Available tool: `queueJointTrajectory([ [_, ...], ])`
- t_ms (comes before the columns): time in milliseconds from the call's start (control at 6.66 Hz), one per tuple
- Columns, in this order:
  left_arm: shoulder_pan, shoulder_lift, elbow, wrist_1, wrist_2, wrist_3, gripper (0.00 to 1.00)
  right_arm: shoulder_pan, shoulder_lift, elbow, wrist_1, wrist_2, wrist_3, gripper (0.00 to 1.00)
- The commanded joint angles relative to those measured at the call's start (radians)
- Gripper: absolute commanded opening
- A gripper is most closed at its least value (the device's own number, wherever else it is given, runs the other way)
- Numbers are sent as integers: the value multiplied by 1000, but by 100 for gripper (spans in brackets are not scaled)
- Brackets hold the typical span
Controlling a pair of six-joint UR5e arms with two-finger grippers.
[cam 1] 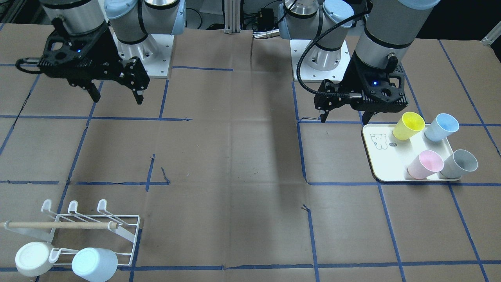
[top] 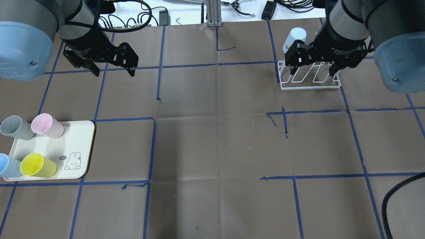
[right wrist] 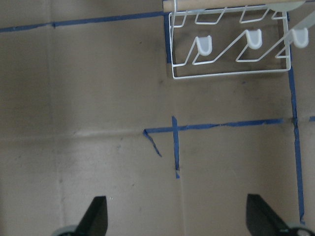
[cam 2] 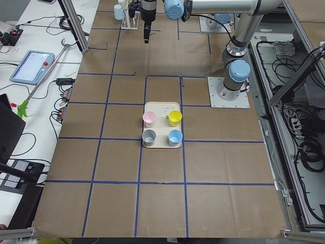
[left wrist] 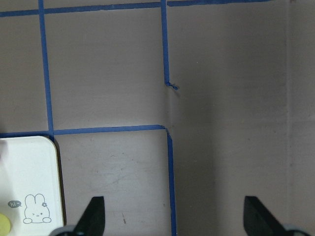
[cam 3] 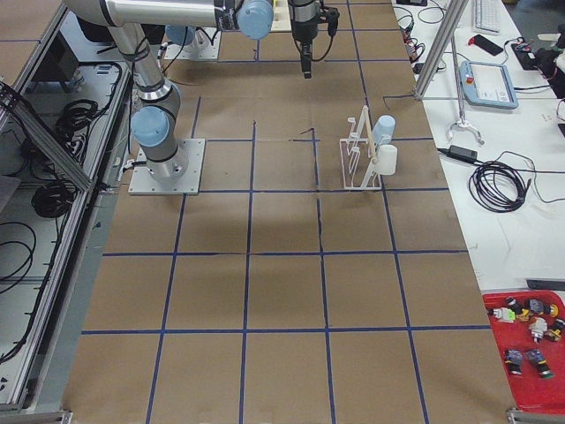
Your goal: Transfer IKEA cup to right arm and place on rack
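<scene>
Yellow cup (cam 1: 409, 125) and three other cups upright, mouths up, on tray (cam 1: 385, 162) at robot's left. Left gripper (cam 1: 345, 116) wide open, empty, near tray but not over it; yellow cup nearest. Right gripper (top: 312, 71) wide open, empty, off to the side of rack (top: 310, 84), well apart from tray. Judged: left arm grasps first

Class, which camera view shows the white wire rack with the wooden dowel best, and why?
The exterior front-facing view: the white wire rack shows whole, frame and dowel, with no arm in front. Overhead, the right gripper covers part of it; exterior right shows it edge-on; the right wrist view crops it; exterior left shows it tiny.
</scene>
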Motion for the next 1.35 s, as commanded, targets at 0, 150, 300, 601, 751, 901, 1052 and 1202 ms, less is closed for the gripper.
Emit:
queueJointTrajectory([
  [0, 0, 0, 0, 0, 0, 0, 100, 50, -29, -2, 83, -22, 19, 100],
  [150, 0, 0, 0, 0, 0, 0, 100, 50, -31, 1, 115, -22, 26, 100],
  [300, 0, 0, 0, 0, 0, 0, 100, 50, -31, 3, 114, -21, 26, 100],
  [601, 0, 0, 0, 0, 0, 0, 100, 50, -31, 3, 114, -21, 27, 100],
  [751, 0, 0, 0, 0, 0, 0, 100, 50, -31, 3, 114, -19, 26, 100],
  [901, 0, 0, 0, 0, 0, 0, 100, 50, -31, 3, 114, -19, 28, 100],
  [1052, 0, 0, 0, 0, 0, 0, 100, 50, -28, 3, 114, -19, 28, 100],
  [1202, 0, 0, 0, 0, 0, 0, 100, 50, -26, 4, 114, -19, 28, 100],
])
